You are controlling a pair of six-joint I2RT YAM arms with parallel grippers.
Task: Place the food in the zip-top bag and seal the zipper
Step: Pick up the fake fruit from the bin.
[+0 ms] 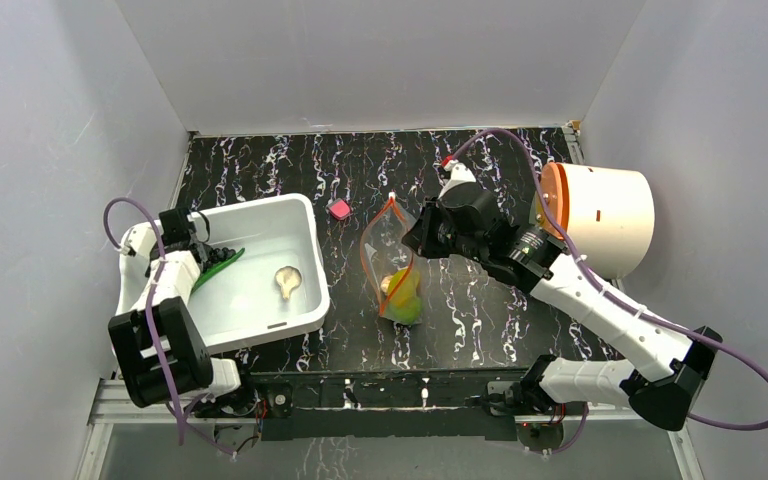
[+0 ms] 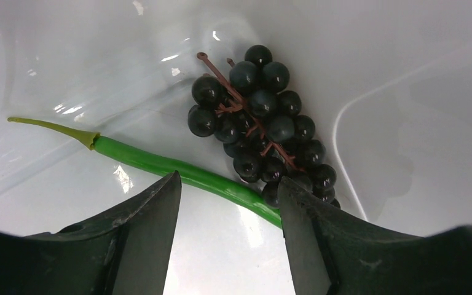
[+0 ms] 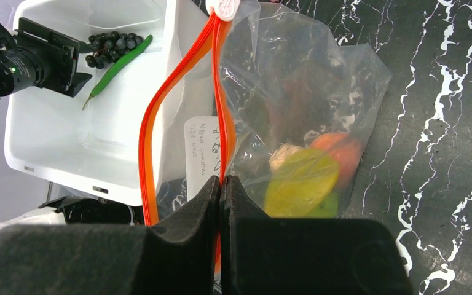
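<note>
The clear zip-top bag (image 1: 388, 255) lies mid-table with its mouth spread. My right gripper (image 3: 222, 184) is shut on one side of the orange-red zipper (image 3: 220, 117); the other strip (image 3: 149, 129) bows away to the left, and the white tip (image 3: 224, 7) is at the far end. A yellow piece (image 3: 301, 181), an orange ball (image 3: 344, 150), something green (image 3: 322, 208) and a beige garlic (image 3: 283, 155) sit inside the bag. My left gripper (image 2: 228, 184) is open inside the white bin (image 1: 305, 300). The long green pod (image 2: 178, 172) lies across the gap at its fingertips. A beige mushroom (image 1: 287, 280) rests on the bin floor.
A bunch of dark grapes (image 2: 258, 117) lies against the pod, touching my left gripper's right finger (image 2: 301, 221). A small pink block (image 1: 340, 209) sits on the black marbled table between the bag and the bin. A white cylinder with an orange lid (image 1: 600, 215) lies at the right edge.
</note>
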